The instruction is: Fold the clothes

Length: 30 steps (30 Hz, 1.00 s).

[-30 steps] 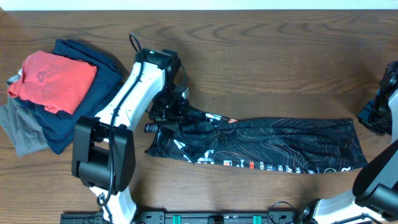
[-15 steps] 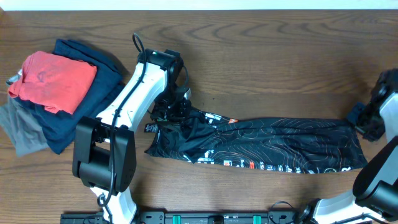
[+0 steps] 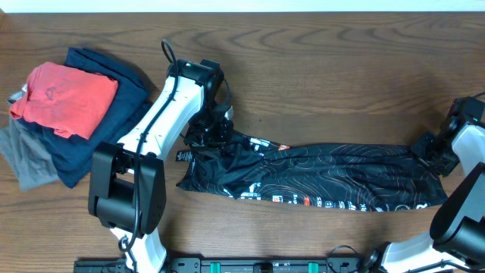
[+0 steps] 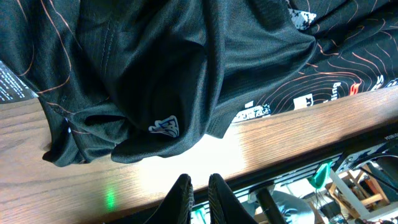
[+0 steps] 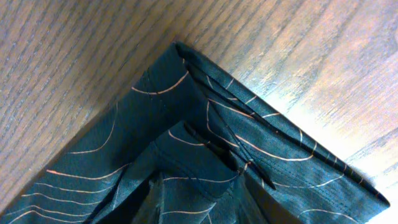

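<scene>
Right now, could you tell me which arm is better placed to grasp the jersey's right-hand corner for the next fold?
Right. The right gripper hangs at the jersey's right end, and its wrist camera looks straight onto that corner. The left gripper sits over the bunched opposite end.

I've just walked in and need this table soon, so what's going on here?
Two robot arms are folding a black patterned jersey, which lies across the table as a long strip. The left gripper is at its bunched left end, fingers close together with no cloth between them. The right gripper is at the strip's right corner; its grip isn't visible. A pile of folded clothes sits at the left.
</scene>
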Motion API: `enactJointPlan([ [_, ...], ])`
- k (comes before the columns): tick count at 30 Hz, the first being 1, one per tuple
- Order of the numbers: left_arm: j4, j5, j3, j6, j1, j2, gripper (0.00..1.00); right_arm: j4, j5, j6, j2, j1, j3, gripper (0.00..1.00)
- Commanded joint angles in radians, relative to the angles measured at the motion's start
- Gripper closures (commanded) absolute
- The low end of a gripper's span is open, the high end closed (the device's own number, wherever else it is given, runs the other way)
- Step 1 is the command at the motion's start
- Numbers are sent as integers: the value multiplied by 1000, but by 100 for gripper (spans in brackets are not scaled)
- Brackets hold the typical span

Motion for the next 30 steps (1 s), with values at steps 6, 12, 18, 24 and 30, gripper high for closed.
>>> enactJointPlan([
  [6,5,-1,-6,13,2,2,87,13,40,3,-2,-3,-13,76],
  [12,5,-1,-6,13,2,2,87,3,42,2,0,-3,-18,99],
  [18,4,-1,-6,13,2,2,87,-132,122,22,-23,-57,88,99],
  [24,5,-1,-6,13,2,2,87,-235,150,-1,-44,-122,207,99],
  [30,4,-1,-6,13,2,2,87,-232,173,-1,-42,-126,157,99],
])
